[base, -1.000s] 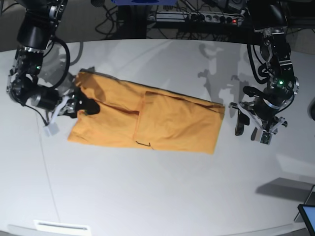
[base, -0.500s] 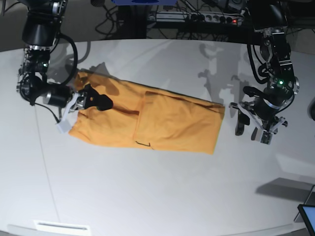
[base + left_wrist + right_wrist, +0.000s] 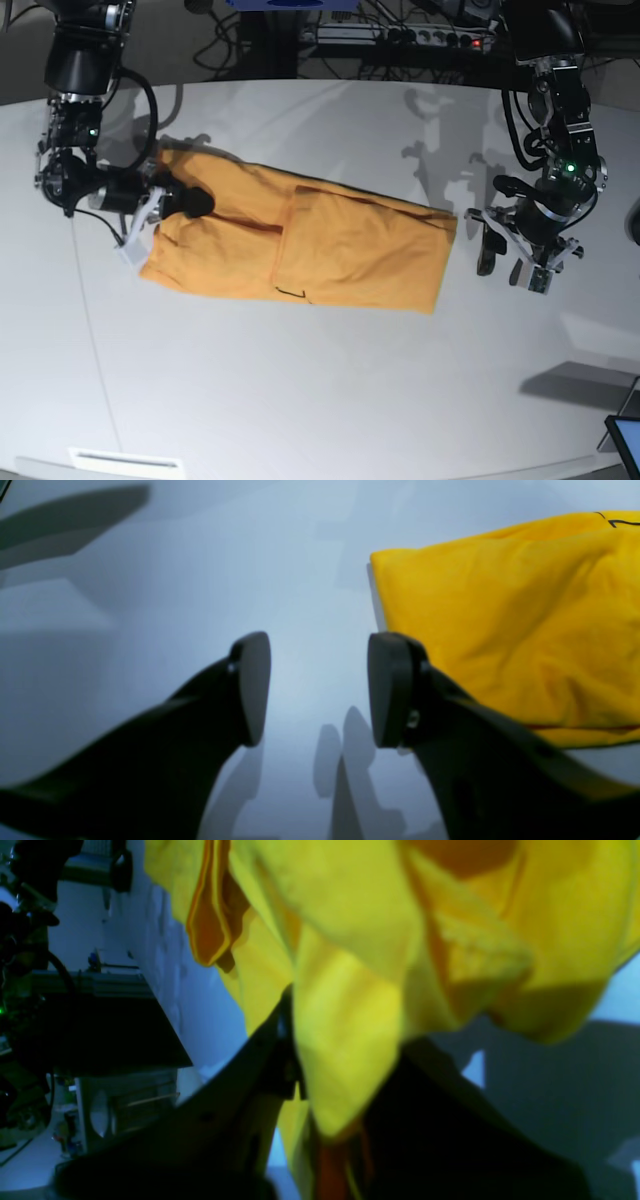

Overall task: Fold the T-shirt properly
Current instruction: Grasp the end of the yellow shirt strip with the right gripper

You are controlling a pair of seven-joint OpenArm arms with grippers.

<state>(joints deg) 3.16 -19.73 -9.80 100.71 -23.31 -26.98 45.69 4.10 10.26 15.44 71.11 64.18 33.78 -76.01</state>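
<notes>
My right gripper (image 3: pixel 185 203) is clamped on the T-shirt (image 3: pixel 300 240) at its end nearest that arm, cloth bunched between the jaws and spilling over them in the right wrist view. The T-shirt lies partly folded on the white table (image 3: pixel 320 400), a long orange-yellow band running across the middle, its far corner just beside my left gripper (image 3: pixel 512 255). That left gripper hangs over bare table with its jaws spread apart and nothing between them; in the left wrist view, one fingertip (image 3: pixel 387 687) sits right at the shirt's edge (image 3: pixel 500 620).
</notes>
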